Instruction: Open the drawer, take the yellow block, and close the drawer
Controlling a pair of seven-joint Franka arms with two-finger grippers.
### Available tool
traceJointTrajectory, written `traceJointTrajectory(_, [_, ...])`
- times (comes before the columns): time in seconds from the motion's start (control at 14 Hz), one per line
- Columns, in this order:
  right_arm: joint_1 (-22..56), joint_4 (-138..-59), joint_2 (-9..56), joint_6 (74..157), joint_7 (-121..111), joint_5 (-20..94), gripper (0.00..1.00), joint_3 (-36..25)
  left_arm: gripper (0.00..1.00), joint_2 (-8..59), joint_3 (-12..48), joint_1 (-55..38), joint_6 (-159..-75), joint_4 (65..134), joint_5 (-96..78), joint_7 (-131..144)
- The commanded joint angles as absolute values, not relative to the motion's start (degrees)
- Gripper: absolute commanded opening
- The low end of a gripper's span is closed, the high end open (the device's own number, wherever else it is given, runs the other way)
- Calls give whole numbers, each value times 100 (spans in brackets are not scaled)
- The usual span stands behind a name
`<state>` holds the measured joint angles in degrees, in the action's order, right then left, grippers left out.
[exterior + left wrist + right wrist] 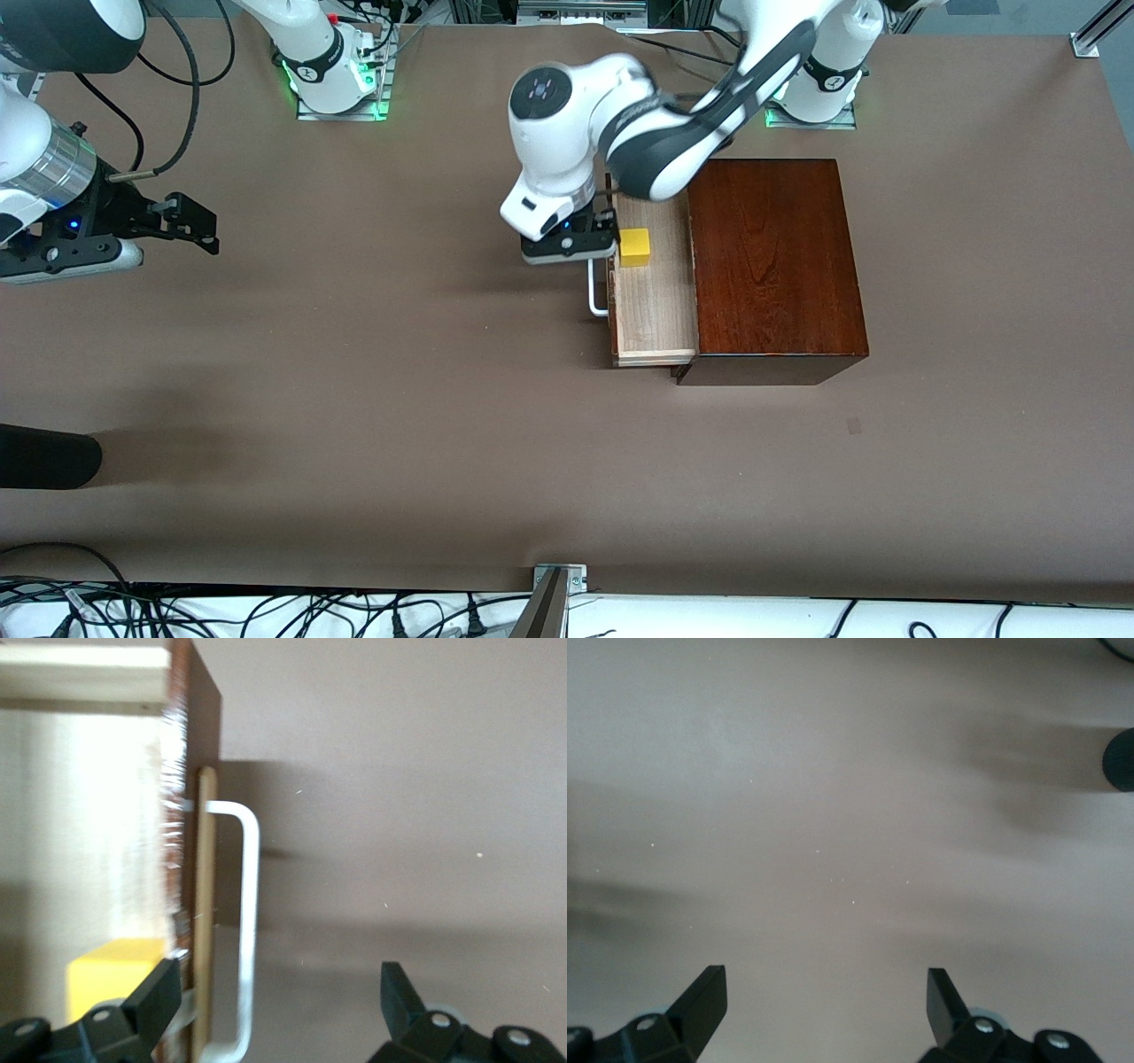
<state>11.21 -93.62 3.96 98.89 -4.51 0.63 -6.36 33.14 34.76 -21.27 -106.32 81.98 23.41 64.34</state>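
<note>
The drawer [654,301] is pulled out of the dark mahogany box [775,266], with its white bar handle [595,297] toward the right arm's end. The yellow block [634,247] sits in the tray, close to the drawer front. My left gripper [592,241] is open and empty over the drawer front beside the block. In the left wrist view [279,997] its fingers straddle the handle [252,904], and one finger is by the yellow block [111,979]. My right gripper [197,223] waits open and empty at the right arm's end of the table, over bare table in its wrist view [826,997].
A black rounded object [44,456] lies at the table edge at the right arm's end, nearer the front camera, and shows in the right wrist view [1121,759]. Cables and a metal bracket [556,594] line the near edge. Brown table mat [399,399] surrounds the box.
</note>
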Motion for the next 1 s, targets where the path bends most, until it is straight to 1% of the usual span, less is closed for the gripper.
traceJointTrajectory(0.0, [1081, -9220, 483, 9984, -422, 123, 100, -598, 100, 2454, 3507, -1435, -10075, 8341, 1585, 5261])
traceJointTrajectory(0.29, [1178, -9246, 492, 9923, -395, 132, 100, -527, 100, 1750, 3507, -153, -9388, 8341, 1152, 3755])
traceJointTrajectory(0.36, [1247, -9246, 579, 9914, -387, 141, 100, -527, 100, 1671, 3516, 155, -9161, 8323, 1134, 3388])
traceJointTrajectory(0.5, [1335, -9246, 589, 9914, -387, 141, 100, -519, 100, 1626, 3472, 631, -8651, 7982, 1108, 2474])
traceJointTrajectory(0.57, [1475, -9246, 589, 9914, -422, 132, 100, -519, 100, 1626, 3411, 816, -8527, 7841, 1038, 2035])
traceJointTrajectory(0.64, [1564, -9246, 606, 9871, -431, 123, 100, -519, 100, 1495, 3167, 843, -8517, 7849, 880, 1578])
traceJointTrajectory(0.71, [1591, -9246, 615, 9757, -448, 140, 100, -519, 100, 1277, 2590, 765, -8543, 7918, 644, 1112])
traceJointTrajectory(0.86, [1765, -9255, 825, 9555, -492, 149, 100, -396, 100, 829, 1273, 170, -8622, 8339, 116, 268])
traceJointTrajectory(0.93, [1880, -9246, 826, 9519, -483, 149, 100, -291, 100, 652, 831, -59, -8779, 8576, 97, 107])
